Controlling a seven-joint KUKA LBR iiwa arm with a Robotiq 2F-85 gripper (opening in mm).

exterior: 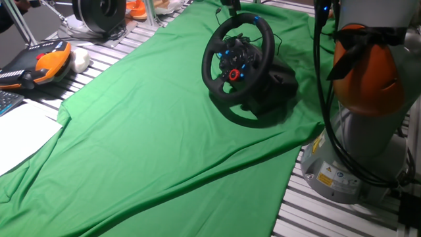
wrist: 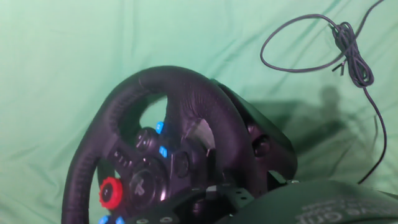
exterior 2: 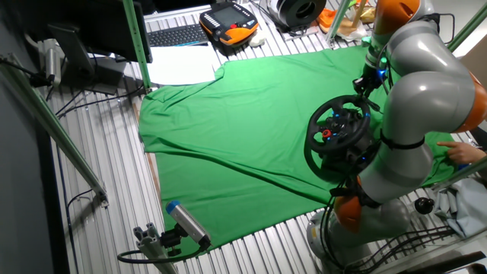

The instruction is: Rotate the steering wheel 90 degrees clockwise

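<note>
Hand view looks down along the tool at the steering wheel [wrist: 177, 180], whose thick black rim arcs up from the lower left and fills the bottom half of the picture; a red knob [wrist: 112, 193] glows at the lower left of the hub and small blue lights [wrist: 163, 151] sit nearer the middle. No fingers show in this view, and in the two fixed views the tool is too small and dark against the wheel's far rim to read, so I cannot tell whether it is spread or pressed together. A thin grey cable [wrist: 348, 53] loops on the green cloth [wrist: 74, 56] at the upper right, well apart from the rim. From one fixed view the wheel [exterior: 238, 62] sits tilted on its bulky black base [exterior: 279, 82], toward the far right part of the cloth [exterior: 151, 138], with the robot's grey and orange arm [exterior: 368, 92] just beside it at the right. To the left and toward the near side of the wheel the cloth is bare for a long way, down to its wrinkled near edge over the slatted metal surface [exterior: 342, 214]. At the far left lie an orange-and-black handheld pendant [exterior: 43, 62] and white paper [exterior: 20, 131], well apart from the wheel. From the other fixed view the arm [exterior 2: 422, 76] bends over the wheel [exterior 2: 338, 137], which stands close to the cloth's right edge.
</note>
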